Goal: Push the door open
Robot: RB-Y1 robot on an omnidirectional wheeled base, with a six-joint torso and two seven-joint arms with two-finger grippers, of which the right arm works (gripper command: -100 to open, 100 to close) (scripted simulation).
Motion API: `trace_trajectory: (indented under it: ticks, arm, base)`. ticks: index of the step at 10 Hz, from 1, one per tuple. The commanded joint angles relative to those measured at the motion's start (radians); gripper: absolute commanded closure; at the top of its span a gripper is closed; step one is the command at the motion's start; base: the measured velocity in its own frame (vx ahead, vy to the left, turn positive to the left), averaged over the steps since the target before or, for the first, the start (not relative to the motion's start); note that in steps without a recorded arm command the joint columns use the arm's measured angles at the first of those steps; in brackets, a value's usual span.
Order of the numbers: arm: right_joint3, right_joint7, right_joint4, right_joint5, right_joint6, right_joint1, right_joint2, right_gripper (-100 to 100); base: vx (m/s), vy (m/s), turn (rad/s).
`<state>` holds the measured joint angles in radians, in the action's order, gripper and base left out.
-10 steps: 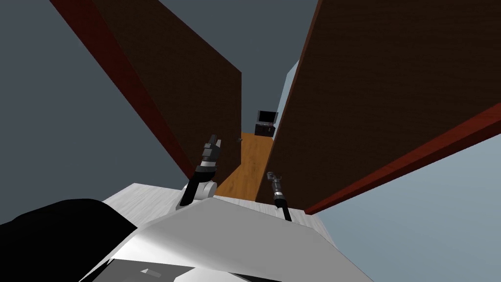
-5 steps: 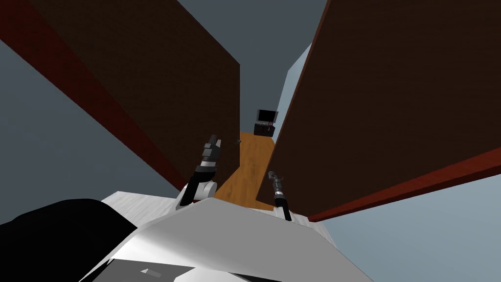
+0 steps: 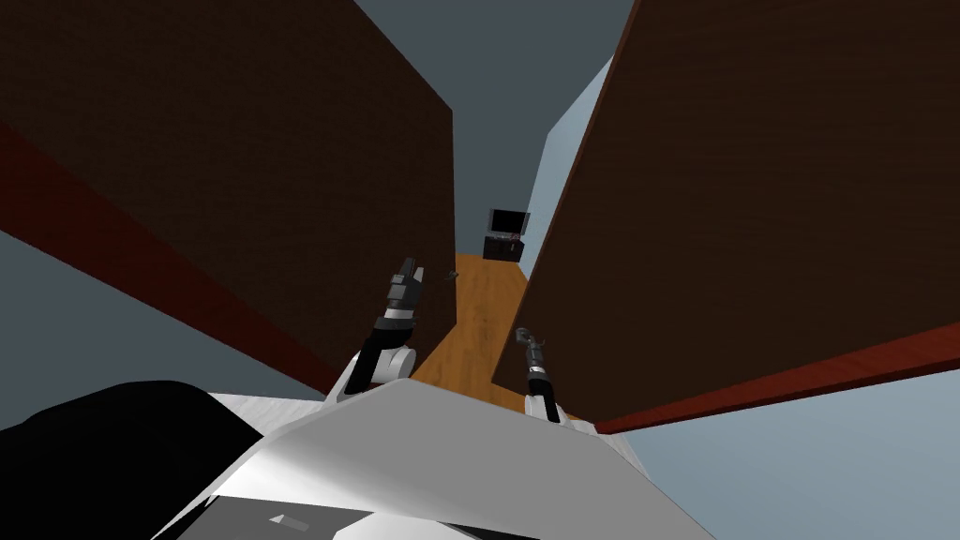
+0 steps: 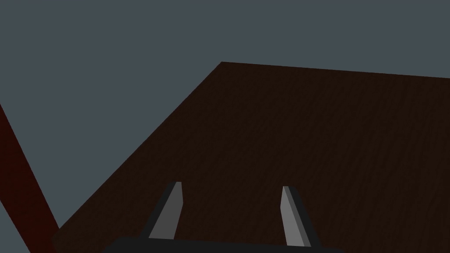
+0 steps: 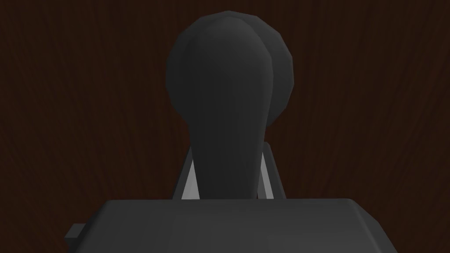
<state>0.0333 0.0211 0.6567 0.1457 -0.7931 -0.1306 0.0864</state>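
Observation:
A dark brown door [image 3: 750, 206] fills the right of the head view, and the right wrist view shows its surface [image 5: 373, 110] close up. My right gripper [image 5: 226, 178] is shut on the door's dark lever handle [image 5: 228, 110], with a light finger [image 5: 189, 182] pressing each side. In the head view the right gripper [image 3: 525, 336] sits at the door's near edge. A second dark brown panel [image 3: 281, 169] stands on the left, carrying a small handle [image 3: 451, 275]. My left gripper [image 3: 409, 274] is held up beside that panel [image 4: 329, 145]. Its fingers [image 4: 171, 211] stand open with nothing between them.
Between the two panels a gap shows an orange wooden floor [image 3: 483, 319] leading to a black cabinet with a screen [image 3: 506, 234]. Dark red strips [image 3: 797, 380] border both panels. Grey-blue walls [image 3: 112, 309] lie to either side.
My head view has moved forward into the gap. Both brown panels and their red strips have slid outward and grown larger. The arms hold the same pose.

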Motion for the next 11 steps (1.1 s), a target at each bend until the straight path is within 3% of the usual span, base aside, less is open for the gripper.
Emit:
trace_trajectory:
  ticks: [1,2,11]
  arm:
    - [-0.03,0.016,0.006,0.012,0.0,-0.006,0.007,100]
    - [-0.03,0.016,0.006,0.012,0.0,-0.006,0.007,100]
    - [-0.14,0.095,-0.02,0.058,-0.005,-0.023,-0.034,100]
  base:
    - [0.163,0.078,-0.089]
    - [0.112,0.057,-0.044]
    - [0.179,0.072,-0.089]
